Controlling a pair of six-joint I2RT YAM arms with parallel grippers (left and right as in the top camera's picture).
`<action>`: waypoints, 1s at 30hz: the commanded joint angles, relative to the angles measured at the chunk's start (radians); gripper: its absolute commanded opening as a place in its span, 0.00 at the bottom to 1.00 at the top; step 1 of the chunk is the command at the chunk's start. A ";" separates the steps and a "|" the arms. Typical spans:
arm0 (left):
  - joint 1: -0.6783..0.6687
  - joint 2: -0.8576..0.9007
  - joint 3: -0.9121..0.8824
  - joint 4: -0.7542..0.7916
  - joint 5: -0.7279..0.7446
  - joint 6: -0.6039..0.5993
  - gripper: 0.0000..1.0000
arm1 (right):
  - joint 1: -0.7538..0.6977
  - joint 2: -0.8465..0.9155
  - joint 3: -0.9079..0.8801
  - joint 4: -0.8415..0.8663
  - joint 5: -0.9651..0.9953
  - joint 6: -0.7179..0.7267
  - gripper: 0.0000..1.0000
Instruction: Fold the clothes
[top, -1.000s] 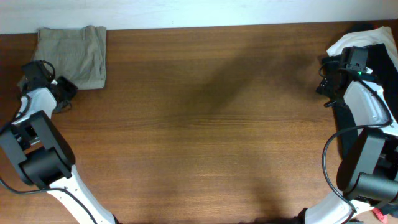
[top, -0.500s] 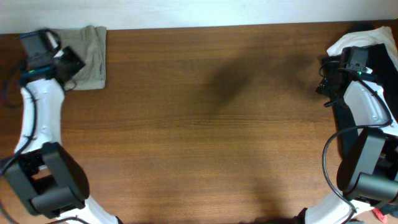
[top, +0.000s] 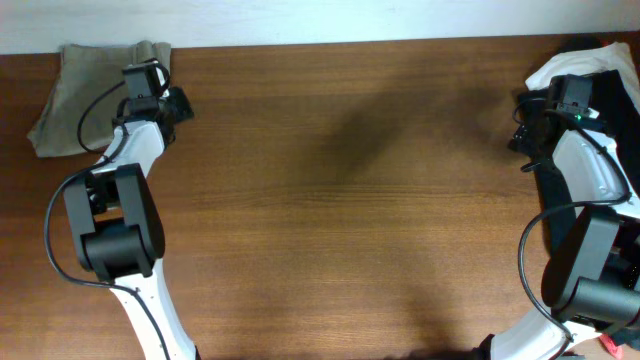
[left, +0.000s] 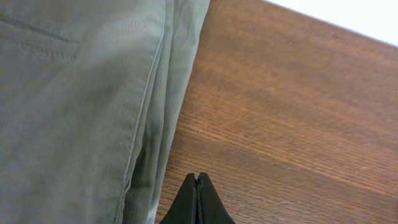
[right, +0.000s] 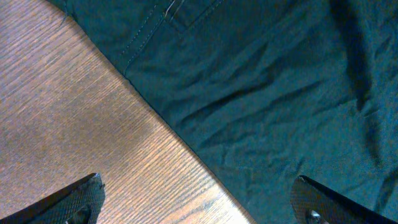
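Note:
The pale khaki clothes (top: 85, 95) lie folded at the table's far left corner. In the left wrist view (left: 74, 112) their stitched edge and a pocket seam fill the left half. My left gripper (top: 172, 103) is shut and empty, just off the clothes' right edge over bare wood; its closed tips show in the left wrist view (left: 198, 186). My right gripper (top: 522, 120) is open and empty at the far right, its fingers (right: 199, 199) straddling the edge of a dark garment.
A large dark navy garment (right: 261, 93) and a white cloth (top: 570, 65) are heaped at the right edge of the wooden table (top: 350, 200). The dark garment also shows in the overhead view (top: 620, 100). A white wall runs along the table's far edge.
My left arm has swung from the table's left edge, across the khaki clothes, to their right side. The right arm has not moved.

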 joint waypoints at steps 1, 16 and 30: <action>0.003 0.055 0.002 0.008 -0.020 0.039 0.00 | -0.003 -0.010 0.015 0.000 0.016 0.005 0.99; 0.079 0.076 0.002 0.044 -0.126 0.079 0.00 | -0.003 -0.010 0.015 0.000 0.016 0.005 0.99; 0.095 0.111 0.002 0.087 -0.137 0.080 0.00 | -0.003 -0.010 0.015 0.000 0.016 0.005 0.99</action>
